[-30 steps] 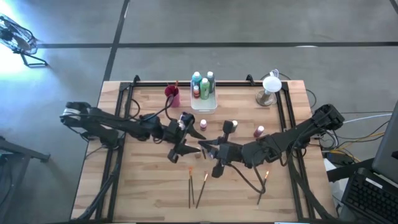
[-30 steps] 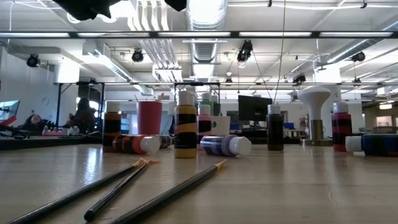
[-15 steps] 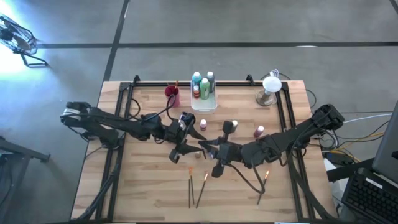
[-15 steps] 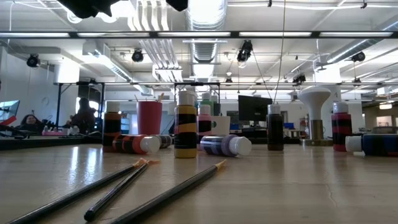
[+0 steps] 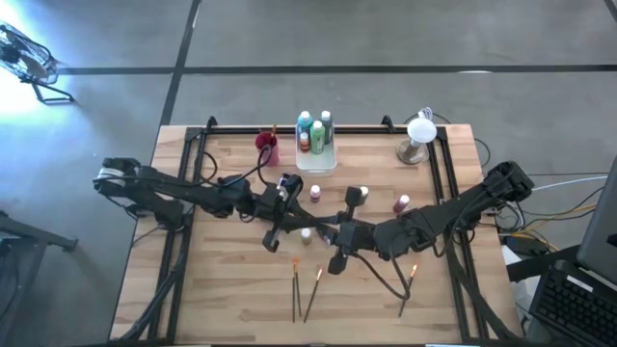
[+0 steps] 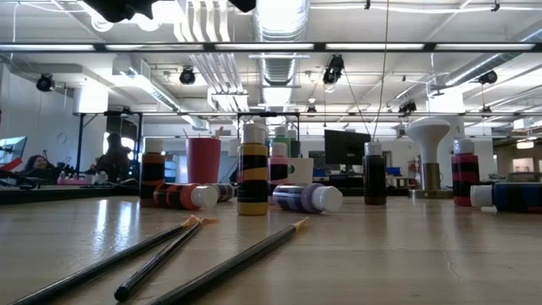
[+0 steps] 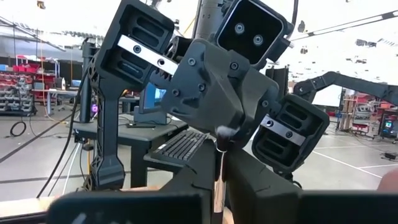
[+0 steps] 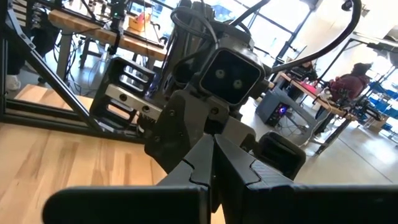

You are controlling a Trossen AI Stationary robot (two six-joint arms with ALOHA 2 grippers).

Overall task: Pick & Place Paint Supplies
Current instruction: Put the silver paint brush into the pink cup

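Mid-table, my left gripper (image 5: 307, 231) has just snapped closed on a paintbrush (image 7: 219, 163) the right gripper (image 5: 318, 229) pinches; handover underway, right must release next.

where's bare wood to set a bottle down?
Free: the front left corner, left of the brushes; the front right corner, right of the lone brush; the strip between tray and lamp. Crowded: mid-table, where both hands and loose bottles cluster.
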